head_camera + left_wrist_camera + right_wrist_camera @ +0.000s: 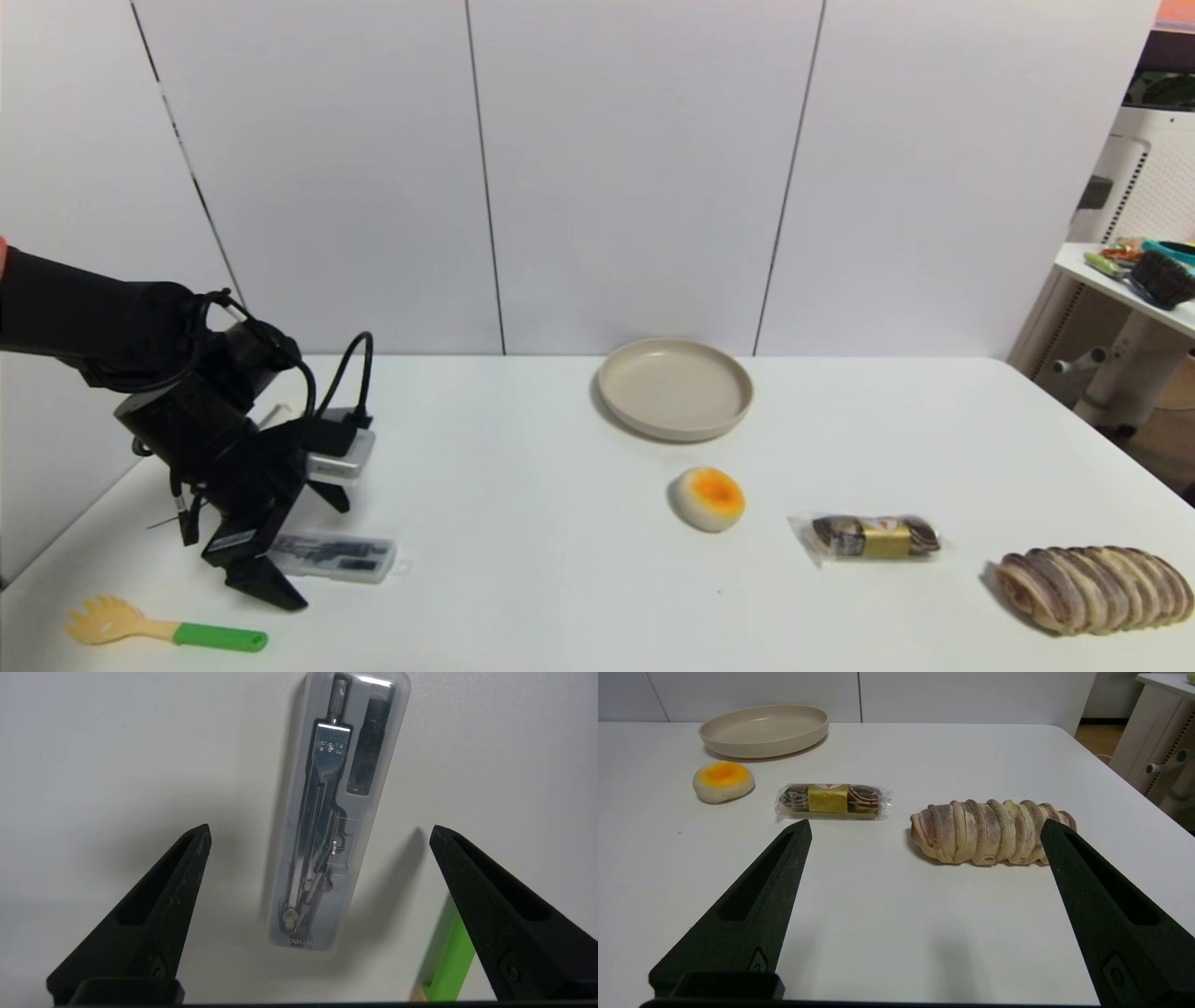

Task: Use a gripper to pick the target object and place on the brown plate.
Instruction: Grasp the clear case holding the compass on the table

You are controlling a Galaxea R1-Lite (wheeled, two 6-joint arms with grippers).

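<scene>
The target object, a flat translucent grey case (341, 556) with a metal compass inside, lies on the white table at the near left. It also shows in the left wrist view (327, 826), lying between my two fingers. My left gripper (245, 571) is open, just above the table over the case's left end, not touching it. The brown plate (675, 387) sits at the far middle of the table, empty; it also shows in the right wrist view (763, 730). My right gripper (924, 830) is open and empty, out of the head view, above the table near the bread.
A yellow spork with a green handle (168, 631) lies near the front left edge, close to my left gripper. An egg-like bun (709, 498), a wrapped roll (873, 537) and a striped bread loaf (1094, 588) lie right of centre. A side table (1125, 280) stands at the right.
</scene>
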